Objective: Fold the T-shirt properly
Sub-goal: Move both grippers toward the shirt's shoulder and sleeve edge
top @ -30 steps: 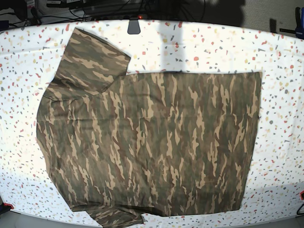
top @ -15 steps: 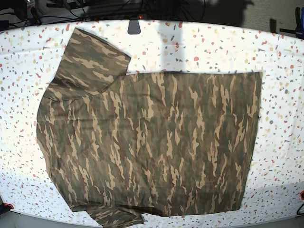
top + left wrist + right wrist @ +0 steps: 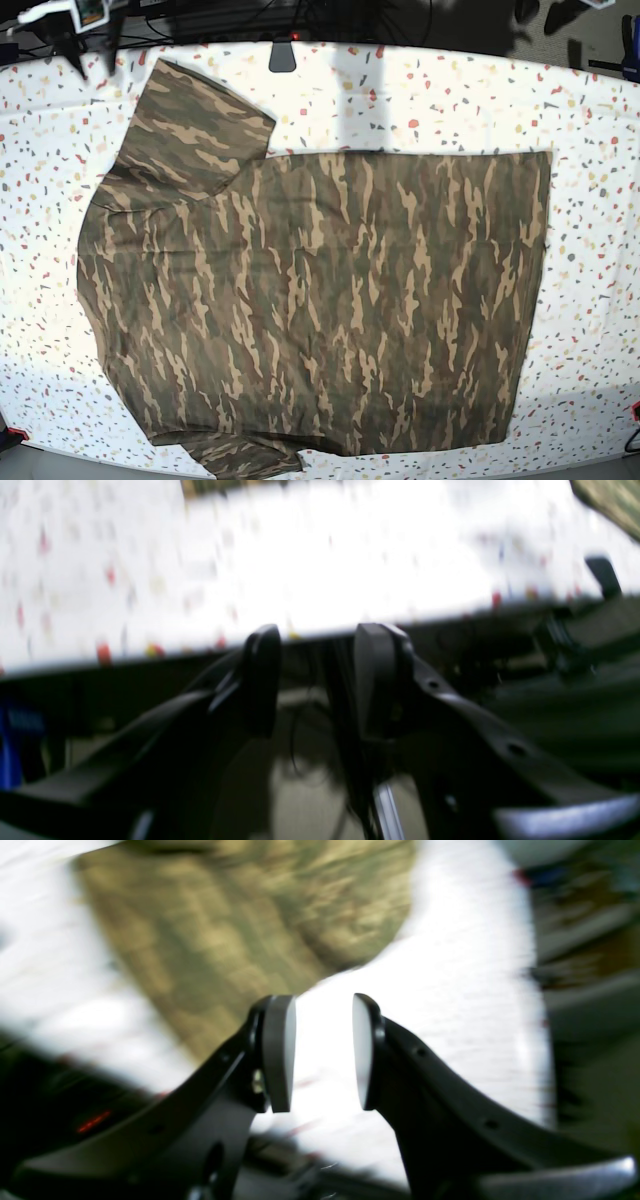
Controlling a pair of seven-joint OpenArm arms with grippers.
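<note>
One T-shirt point(image 3: 310, 300) in olive, brown and tan camouflage is spread flat on the white speckled table point(image 3: 420, 90), filling most of the base view; one sleeve point(image 3: 195, 130) is laid out toward the far left corner, and a second sleeve point(image 3: 245, 458) is cut off by the lower edge of that view. Its straight hem lies on the view's right, with bare table beyond it. Two grippers are seen, one per wrist camera. The right gripper point(image 3: 323, 1052) is shown with its two fingers apart and nothing between them, hanging above bare table just beside a rounded edge of the T-shirt point(image 3: 250, 920); the cloth is smeared by blur, so which part of the garment it is cannot be told. The left gripper point(image 3: 317, 680) is likewise parted and empty, its dark fingers lined up against the table's near edge — only small scraps of camouflage cloth point(image 3: 612, 500) are caught in the top right corner and at the top edge, left of centre, of that view. In the base view only slivers of the arms are visible at the top corners: the right one point(image 3: 70, 25) at the left, the left one point(image 3: 560, 12) at the right. A small dark fitting point(image 3: 282, 55) sits at the far table edge.
</note>
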